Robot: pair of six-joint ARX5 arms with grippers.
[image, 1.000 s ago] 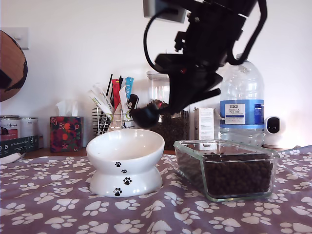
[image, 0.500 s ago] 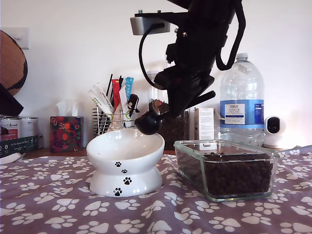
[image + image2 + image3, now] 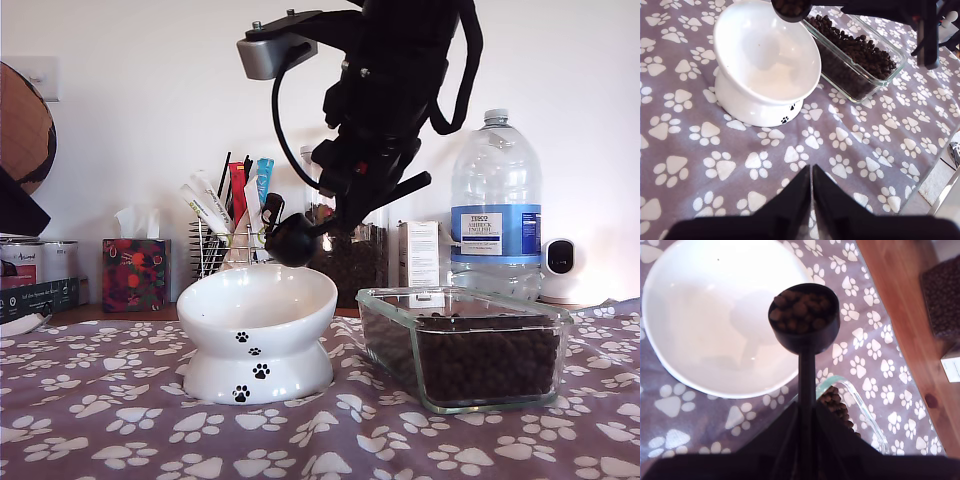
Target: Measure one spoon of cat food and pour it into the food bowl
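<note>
The black spoon (image 3: 804,315) is heaped with brown cat food (image 3: 801,310), and my second gripper (image 3: 806,410) is shut on its handle. The exterior view has that gripper (image 3: 350,205) hanging from above, with the spoon's cup (image 3: 292,240) level just over the rim of the white food bowl (image 3: 258,300). No pellets show inside the bowl (image 3: 700,315). My first gripper (image 3: 811,170) is shut on nothing, high above the paw-print cloth, looking down at the bowl (image 3: 765,60) and the spoon (image 3: 791,9).
A clear glass dish (image 3: 470,350) full of kibble stands at the bowl's side toward the exterior view's right. Behind are a kibble jar (image 3: 345,260), a water bottle (image 3: 495,210), a wire holder of sachets (image 3: 230,225) and a tissue box (image 3: 135,270).
The second arm has swung toward the exterior view's left with the loaded spoon. The cup dipped toward the bowl's rim, then rose a little and shifted further over the bowl.
</note>
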